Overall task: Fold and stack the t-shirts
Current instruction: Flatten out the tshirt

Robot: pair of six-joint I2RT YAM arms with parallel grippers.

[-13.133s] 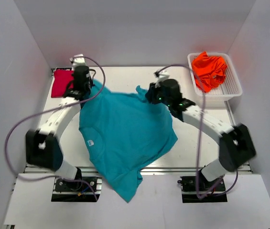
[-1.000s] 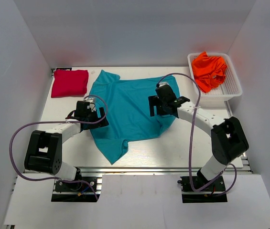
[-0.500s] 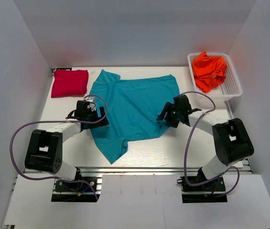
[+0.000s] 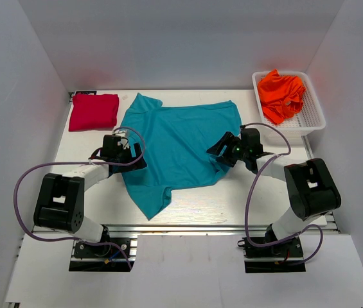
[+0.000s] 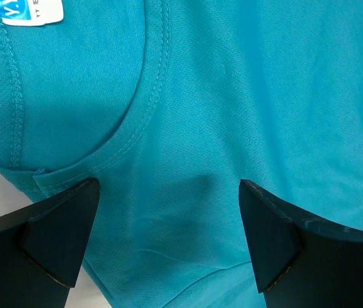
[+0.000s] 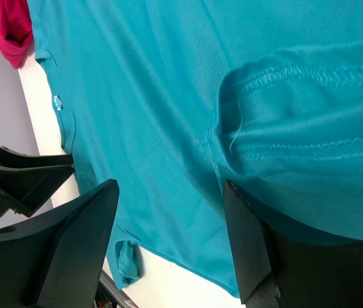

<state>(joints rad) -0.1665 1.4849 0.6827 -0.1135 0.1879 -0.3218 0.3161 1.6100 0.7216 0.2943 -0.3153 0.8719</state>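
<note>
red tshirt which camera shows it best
The top external view: the red t-shirt lies whole there, folded, at the far left. The right wrist view catches only an edge of it in its top left corner; the left wrist view shows none of it.

Your teal t-shirt (image 4: 178, 144) lies spread over the middle of the bench (image 4: 245, 199), mostly flat but not squared up. One corner reaches toward the far left and another tapers to a point toward the near edge. Its round collar (image 5: 136, 122) lies open on the left side, with a white and blue label (image 5: 32, 9) showing inside the neck. On the right side a stitched hem (image 6: 297, 83) is bunched into a soft ridge. Your red t-shirt (image 4: 94, 111) sits folded into a neat block at the far left corner, just beside the teal one. Your orange t-shirt (image 4: 281, 93) lies crumpled in the white basket (image 4: 316, 115) at the far right.
</note>
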